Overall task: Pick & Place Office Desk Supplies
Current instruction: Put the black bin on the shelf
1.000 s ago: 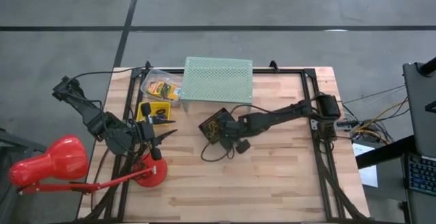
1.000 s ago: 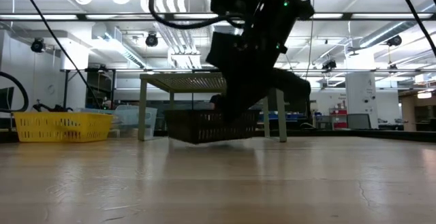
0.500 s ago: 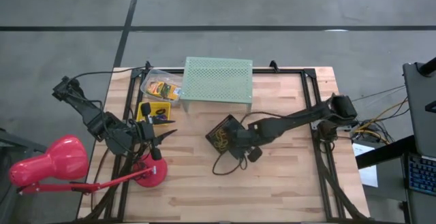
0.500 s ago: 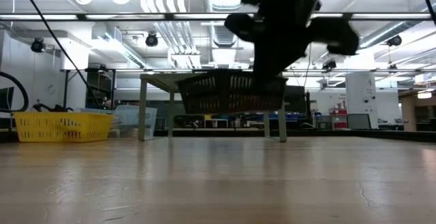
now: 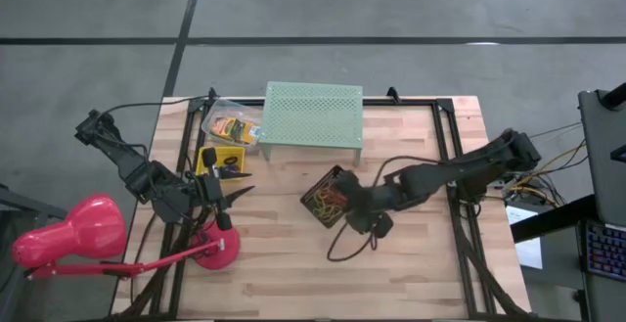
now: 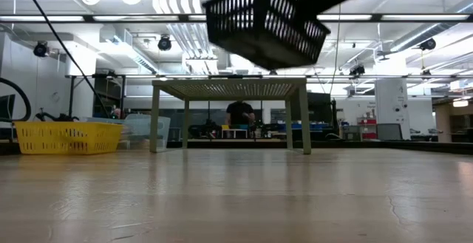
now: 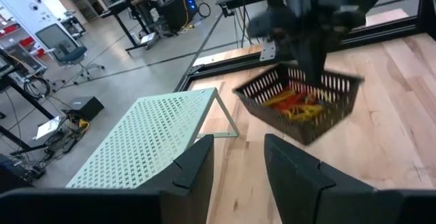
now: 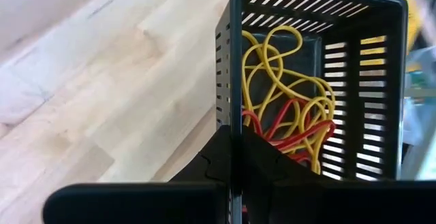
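The right end effector (image 8: 231, 163) is clamped shut on the rim of a black slotted basket (image 5: 328, 197) and carries it clear of the wooden surface (image 5: 411, 263) — in the low view the basket (image 6: 262, 21) hangs tilted, high above the boards. Seen from above, it sits just right of the surface's middle, directly at the tip of the right arm, which reaches in from the right edge.

Inside the basket lie the rubber bands (image 8: 286, 108) — yellow loops over red ones, bunched against its floor, just beyond the right end effector's fingers. The left wrist view shows the same yellow and red tangle (image 7: 296, 103) through the basket's open top.

The mint-green perforated stand (image 5: 313, 115) stands at the far edge of the surface, apart from the lifted basket. To its left lies a clear plastic bin of small yellow-orange boxes (image 5: 233, 126), and just nearer than that a yellow basket (image 5: 221, 161) with dark items in it; what these are cannot be made out.

The left end effector (image 5: 235, 183) waits at the left side, beside the yellow basket, fingers (image 7: 194, 173) parted and holding nothing. The pink desk lamp's base (image 5: 215, 252) rests on the near-left corner, with its head (image 5: 68, 229) overhanging the surface's left edge.
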